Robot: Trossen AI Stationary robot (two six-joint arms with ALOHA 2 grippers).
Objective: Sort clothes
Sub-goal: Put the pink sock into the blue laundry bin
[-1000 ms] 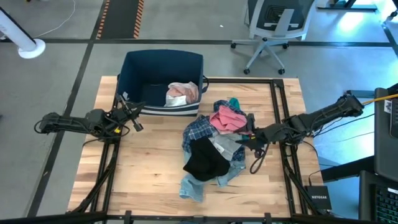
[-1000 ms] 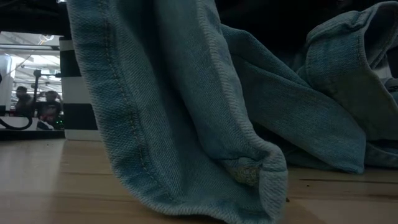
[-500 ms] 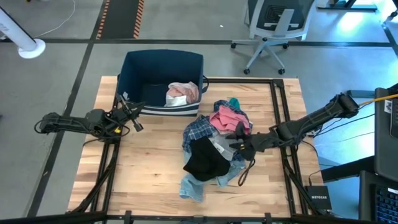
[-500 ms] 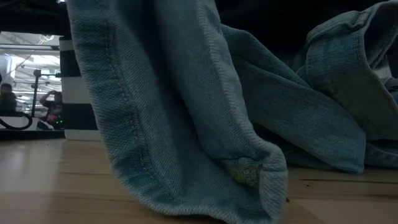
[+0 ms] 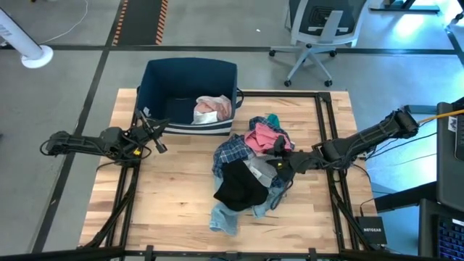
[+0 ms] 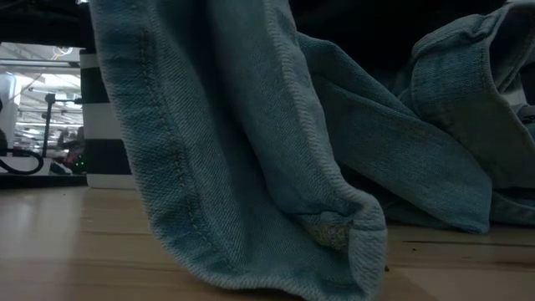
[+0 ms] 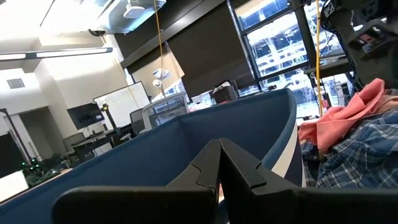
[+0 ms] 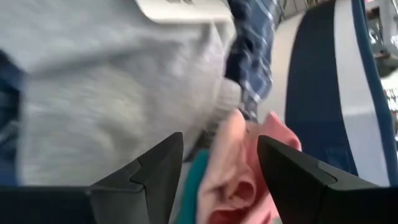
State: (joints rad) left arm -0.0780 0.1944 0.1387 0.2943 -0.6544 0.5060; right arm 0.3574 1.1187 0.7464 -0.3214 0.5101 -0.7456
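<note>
while one pale pink-and-white garment [image 5: 212,108] already lies in the navy bin [image 5: 190,74], most clothes [image 5: 248,168] sit heaped on the bench [image 5: 167,196] just beside the bin, so sorting looks barely begun. right gripper [image 5: 279,164], jaws spread, is just over the pile, gripping nothing; left gripper [image 5: 153,135] waits beside the bin, jaws closed, empty. jeans [image 6: 251,142] block the low view.

Two dark, slender jointed arms, each a chain of black segments with bulkier housings at the joints. Black cables run along both arms; the right arm carries a loose dark cable loop near its wrist. Left gripper [image 7: 219,163]: two matte-black, wedge-shaped fingers with angular facets. Right gripper [image 8: 219,163]: two matte-black, broad, tapering fingers with bevelled edges.
</note>
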